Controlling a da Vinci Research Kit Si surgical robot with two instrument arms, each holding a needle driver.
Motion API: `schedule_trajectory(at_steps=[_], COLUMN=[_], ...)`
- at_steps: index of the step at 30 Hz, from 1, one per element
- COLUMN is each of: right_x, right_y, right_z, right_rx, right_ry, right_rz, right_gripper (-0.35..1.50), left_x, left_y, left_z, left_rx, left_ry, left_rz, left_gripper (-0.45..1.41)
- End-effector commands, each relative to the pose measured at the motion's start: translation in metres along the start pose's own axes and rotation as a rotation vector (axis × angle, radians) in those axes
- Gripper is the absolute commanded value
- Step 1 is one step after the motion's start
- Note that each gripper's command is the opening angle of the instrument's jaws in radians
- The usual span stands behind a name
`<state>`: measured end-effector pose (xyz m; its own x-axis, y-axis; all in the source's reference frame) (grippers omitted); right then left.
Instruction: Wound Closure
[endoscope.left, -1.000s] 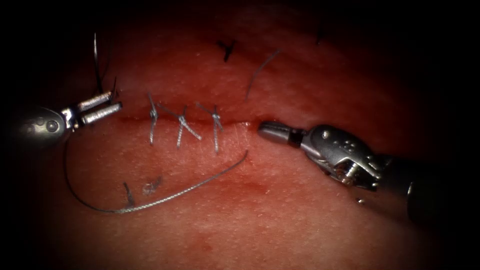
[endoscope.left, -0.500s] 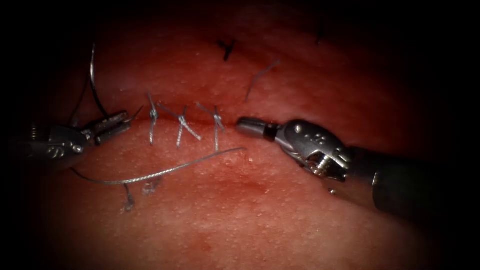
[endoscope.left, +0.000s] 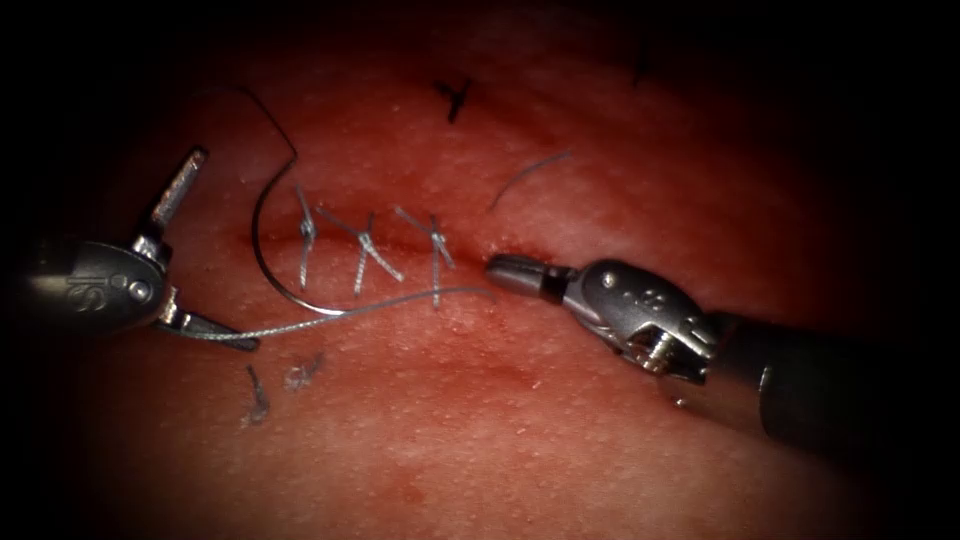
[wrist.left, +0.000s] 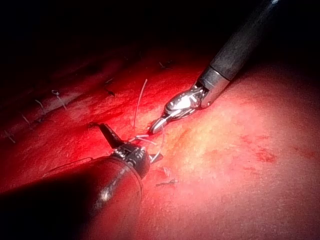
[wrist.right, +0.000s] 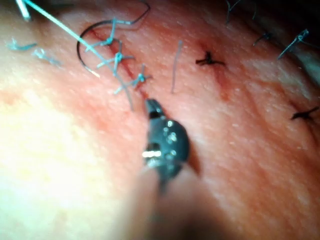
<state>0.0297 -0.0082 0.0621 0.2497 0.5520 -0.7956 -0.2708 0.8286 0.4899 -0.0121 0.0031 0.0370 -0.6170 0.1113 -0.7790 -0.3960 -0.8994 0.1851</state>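
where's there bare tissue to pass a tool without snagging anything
Free: the wide tissue below the thread, and the stretch above the right pincer, which is shut and holds nothing. Crowded: around the three stitches on the cut, where the needle seems to lie loose on the tissue beside the left pincer, open and holding nothing.

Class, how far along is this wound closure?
Done: three stitches cross the cut. In hand: nothing. The left gripper is open, and the needle lies, apparently loose, on the tissue by the leftmost stitch, thread trailing right. The right gripper, shut and apparently empty, sits at the last stitch. Left: the cut beyond looks unstitched.
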Motion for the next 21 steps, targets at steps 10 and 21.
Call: schedule_trajectory(at_steps=[10, 21], right_x=[0.0019, 0.0017], right_y=[-0.0011, -0.0014], right_z=[-0.0016, -0.002], right_rx=[-0.001, 0.0], right_ry=[0.024, 0.024], right_rz=[-0.032, -0.046], right_gripper=[-0.35, -0.35], left_x=[-0.0042, -0.0105], left_y=[-0.0085, -0.0105], left_z=[-0.0042, -0.0046], left_rx=[-0.026, -0.098], left_ry=[0.06, 0.077], left_rz=[-0.061, -0.04], left_gripper=[0.51, 0.41])
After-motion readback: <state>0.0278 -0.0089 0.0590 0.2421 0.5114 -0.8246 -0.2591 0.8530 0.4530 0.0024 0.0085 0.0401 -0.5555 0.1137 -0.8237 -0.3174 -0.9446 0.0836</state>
